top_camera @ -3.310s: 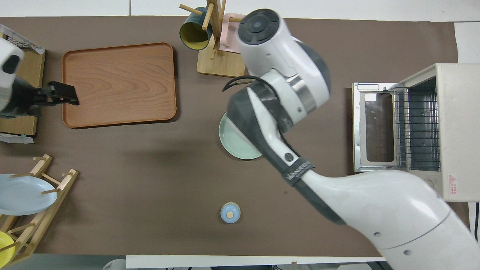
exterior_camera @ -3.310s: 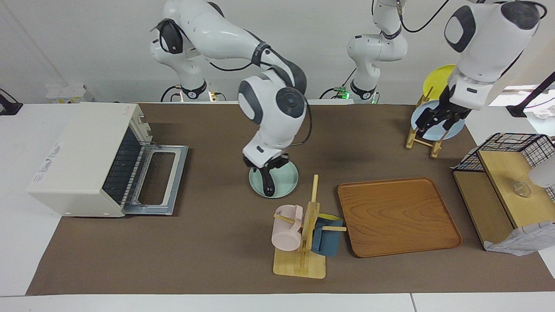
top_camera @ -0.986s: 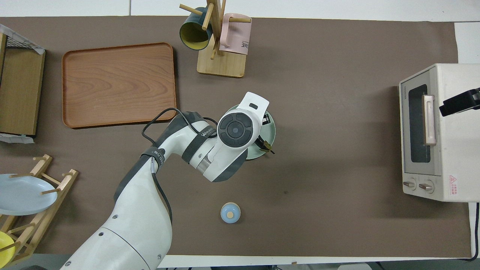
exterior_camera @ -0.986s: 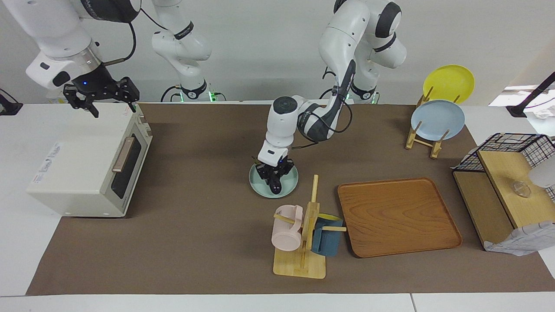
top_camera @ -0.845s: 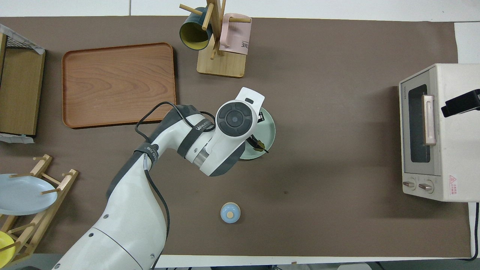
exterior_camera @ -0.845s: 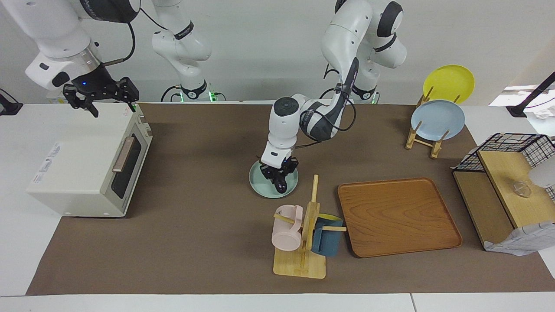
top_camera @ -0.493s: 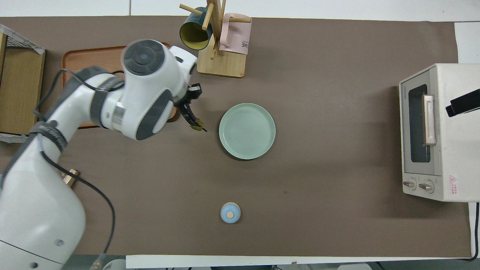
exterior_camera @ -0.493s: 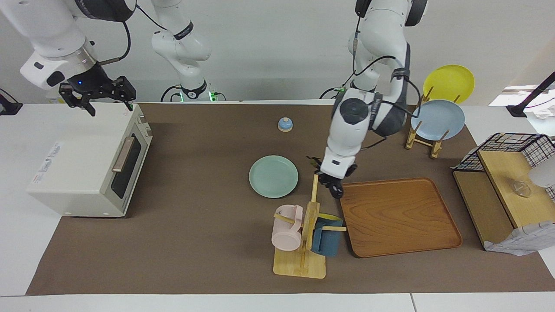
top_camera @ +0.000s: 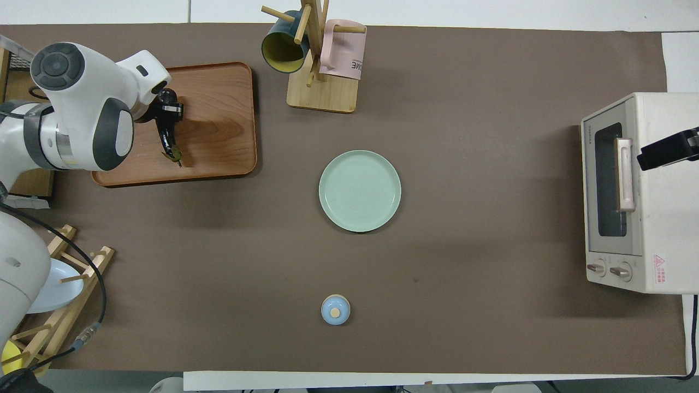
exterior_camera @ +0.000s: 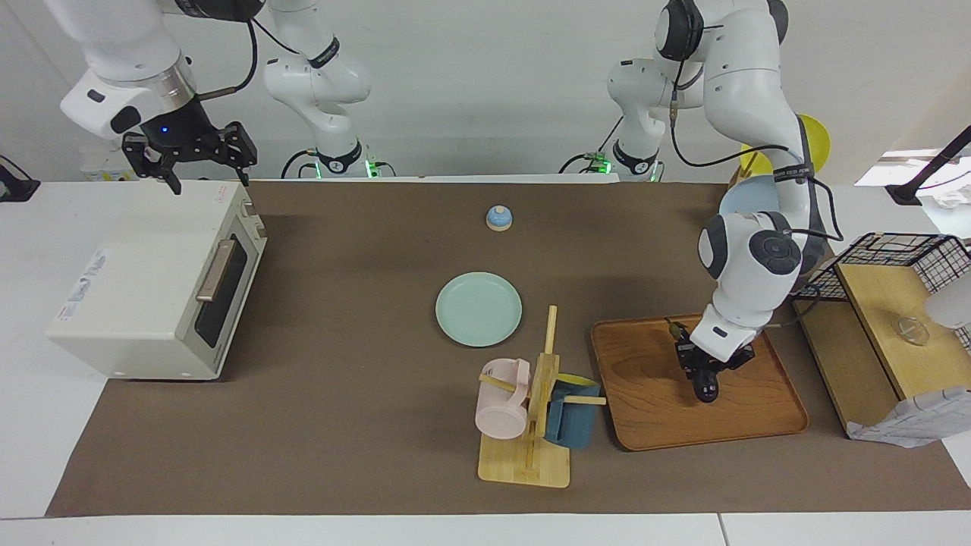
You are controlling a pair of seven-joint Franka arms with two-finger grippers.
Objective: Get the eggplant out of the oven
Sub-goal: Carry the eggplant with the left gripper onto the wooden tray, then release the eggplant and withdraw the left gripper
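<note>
The left arm reaches out from its base, elbow high and wrist bent steeply down, so that the left gripper (exterior_camera: 704, 377) hangs low over the wooden tray (exterior_camera: 766, 428), fingers pinching the eggplant (top_camera: 169, 143). The eggplant lies lengthwise under the fingers, its stem end pointing toward the robots; whether it already rests on the tray's floor cannot be told. Around this gripper the tray's floor is bare out to its raised rim. The mug rack (exterior_camera: 531, 425) stands beside the tray's edge toward the right arm's end, and a wire basket (exterior_camera: 887, 262) lies toward the left arm's end. The right arm waits, its right gripper (exterior_camera: 199, 163) raised over the top of the oven (exterior_camera: 144, 280), fingers spread wide and holding nothing. The oven's door is shut. A green plate (exterior_camera: 479, 309) lies between the oven and the tray.
</note>
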